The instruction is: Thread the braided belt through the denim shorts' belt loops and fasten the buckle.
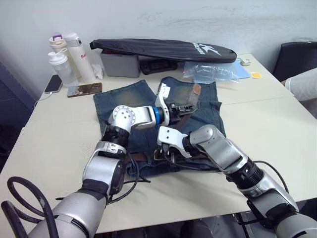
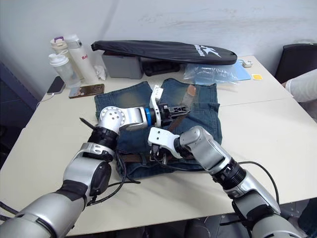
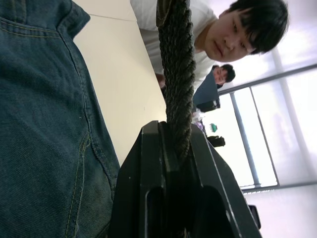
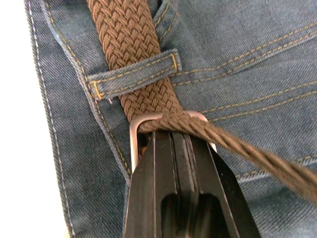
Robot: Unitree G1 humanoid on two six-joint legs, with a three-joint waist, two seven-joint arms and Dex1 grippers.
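Observation:
The denim shorts (image 1: 130, 99) lie flat on the table, waistband toward me. The braided belt (image 4: 130, 34) runs along the waistband under a belt loop (image 4: 133, 74) and through the silver buckle (image 4: 134, 133). My right gripper (image 1: 159, 152) sits at the waistband, shut on the buckle (image 4: 171, 134). From the buckle the belt's free length rises to my left gripper (image 1: 185, 108), which hovers over the middle of the shorts. The left gripper (image 3: 179, 148) is shut on the braided belt (image 3: 177, 59), with the shorts (image 3: 39, 129) beside it.
A long black bag (image 1: 163, 49), a grey box (image 1: 120, 64) and a clear plastic bag (image 1: 210, 72) lie behind the shorts. Bottles (image 1: 74, 57) and two phones (image 1: 84, 89) stand back left. A person's sleeve (image 1: 303, 83) shows at the right edge. Black cables (image 1: 29, 198) hang by my left arm.

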